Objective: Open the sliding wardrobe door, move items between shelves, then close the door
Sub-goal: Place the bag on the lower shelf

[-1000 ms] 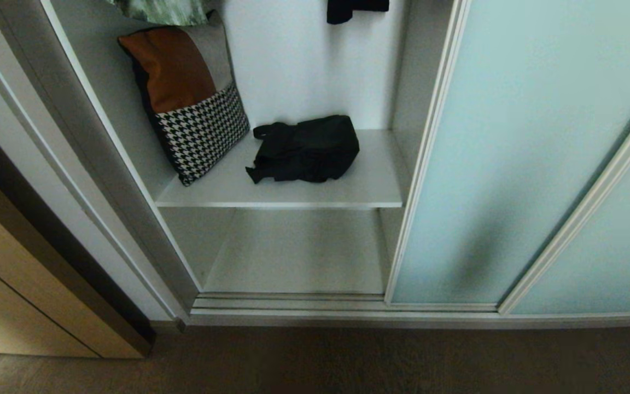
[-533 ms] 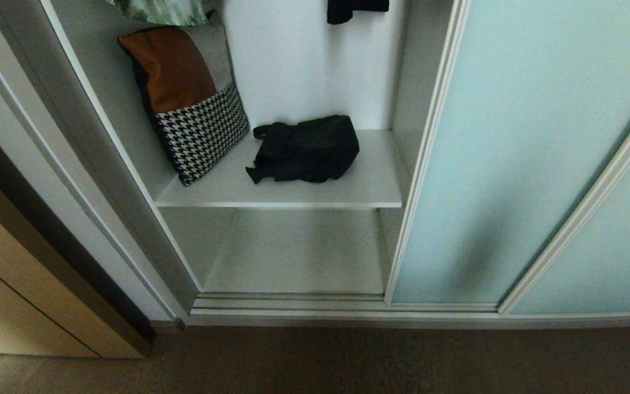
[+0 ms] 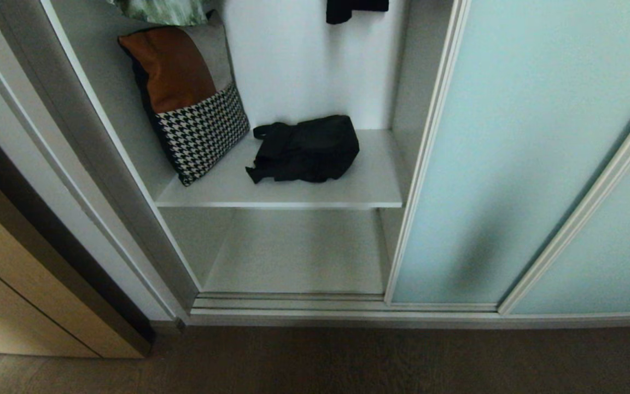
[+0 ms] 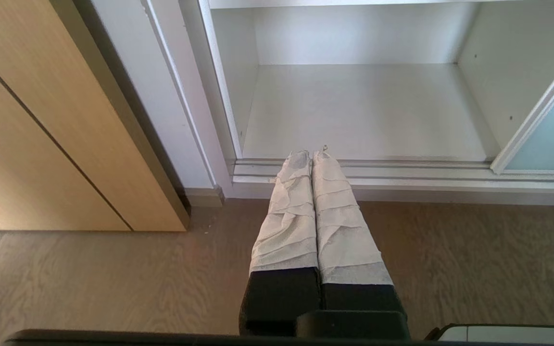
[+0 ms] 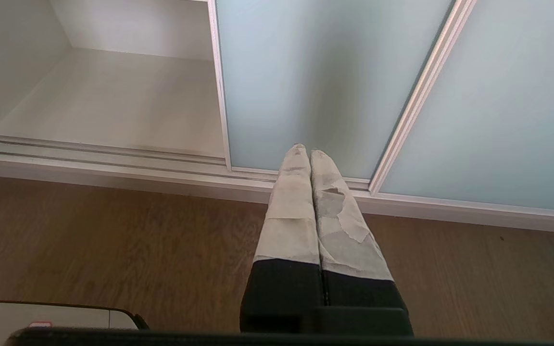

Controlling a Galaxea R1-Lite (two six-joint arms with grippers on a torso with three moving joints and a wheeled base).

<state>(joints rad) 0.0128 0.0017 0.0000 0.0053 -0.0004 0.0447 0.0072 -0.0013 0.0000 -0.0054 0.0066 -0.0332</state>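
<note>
Since the door (image 3: 512, 153) is already slid aside to the right, the wardrobe compartment is exposed and the bundle (image 3: 305, 149) can be reached. One black bundle is counted, lying flat on the upper shelf (image 3: 369, 189), right of centre and apart from the single cushion (image 3: 189, 101), which leans against the left wall. Two shelves are counted in the head view: the upper one, and the lower shelf (image 3: 298, 251), which carries nothing visible. Two frosted glass panels are seen, the second (image 3: 616, 246) at the far right.

The bundle is judged to be soft, light and limp; it is expected to sag and trail its straps when lifted. A hold is best taken across the bunched fabric near the middle, not on a loose strap, so that nothing catches on the shelf edge.

Both grippers are parked low above the floor (image 4: 113, 278), outside the head view. The left gripper (image 4: 311, 154) points at the lower shelf's sill, the right gripper (image 5: 305, 150) at the door's bottom rail. Both pairs of jaws are pressed together and hold nothing.
</note>
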